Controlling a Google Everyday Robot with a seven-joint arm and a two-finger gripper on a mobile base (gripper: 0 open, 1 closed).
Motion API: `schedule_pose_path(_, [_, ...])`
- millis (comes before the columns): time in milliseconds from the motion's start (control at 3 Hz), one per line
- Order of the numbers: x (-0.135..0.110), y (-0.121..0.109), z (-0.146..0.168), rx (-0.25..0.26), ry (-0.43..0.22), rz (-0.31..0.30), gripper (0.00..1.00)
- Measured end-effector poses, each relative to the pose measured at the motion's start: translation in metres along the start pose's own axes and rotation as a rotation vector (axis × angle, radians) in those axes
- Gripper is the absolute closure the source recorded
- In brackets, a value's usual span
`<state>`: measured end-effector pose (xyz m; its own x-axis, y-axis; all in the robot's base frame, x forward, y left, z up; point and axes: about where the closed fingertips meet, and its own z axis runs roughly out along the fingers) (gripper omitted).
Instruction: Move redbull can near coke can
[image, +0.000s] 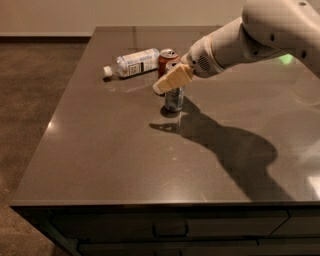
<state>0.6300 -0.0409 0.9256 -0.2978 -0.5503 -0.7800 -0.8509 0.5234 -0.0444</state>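
Observation:
The redbull can (174, 99), slim and silver-grey with a dark pattern, stands upright on the dark table (125, 150). The coke can (166, 60), red with a silver top, stands upright just behind it, a small gap apart. My gripper (171, 80), tan at the end of the white arm (250, 35), is at the top of the redbull can and covers its upper part. The arm reaches in from the upper right.
A clear plastic bottle (131, 63) with a white label lies on its side left of the coke can, cap pointing left. The arm casts a large shadow (235, 150) across the table's right half. The table's front edge and drawers (170, 231) are below.

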Motion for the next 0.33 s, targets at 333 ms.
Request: schedule_pose_path(333, [0.0000,0.0001,0.0001,0.000,0.000,0.000,0.00])
